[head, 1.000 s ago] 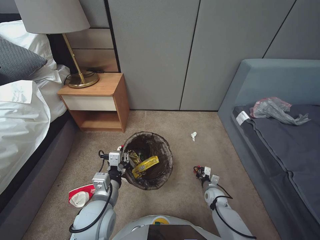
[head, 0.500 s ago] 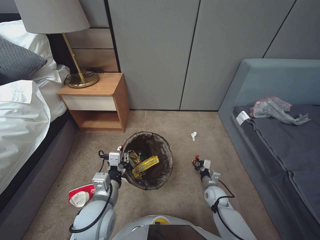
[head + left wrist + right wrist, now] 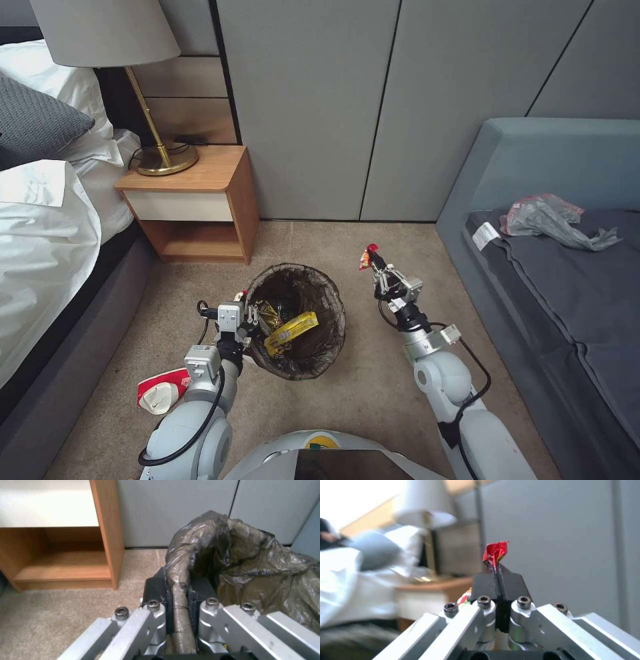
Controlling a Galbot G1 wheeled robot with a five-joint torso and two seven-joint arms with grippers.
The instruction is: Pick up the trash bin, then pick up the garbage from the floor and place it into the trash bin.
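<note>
1. Red scrap (image 3: 367, 256): small crumpled wrapper piece, clamped in the right pincer (image 3: 375, 267), held in the air just right of and beyond the trash bin (image 3: 297, 320). In the right wrist view the scrap (image 3: 495, 552) sticks up past the shut black pads (image 3: 484, 585), caught partway along.
2. Handling, as a judgement: near weightless, soft, crinkly foil or paper. It won't break, but a thin grip can slip, and it may cling to a pad on release.
3. Trash bin: on the carpet in front of the robot, dark bag liner folded over the rim, a yellow wrapper (image 3: 291, 331) and other litter already inside.
4. Left pincer (image 3: 248, 321): closed on the bin's near-left rim; the left wrist view shows the pads (image 3: 159, 590) pinching rim plus bag (image 3: 246, 562) between them.
5. Bin handling, judged: light, thin plastic wall, rim is the stiffest spot to hold. The liner is slick, so the hold could creep if the bin tilts.
6. Still on the floor: a red-and-white carton (image 3: 160, 393) beside the left arm, near the bed (image 3: 40, 220).
7. Nightstand (image 3: 193, 200) stands behind the bin; grey bag (image 3: 550, 220) on the sofa isn't litter.
</note>
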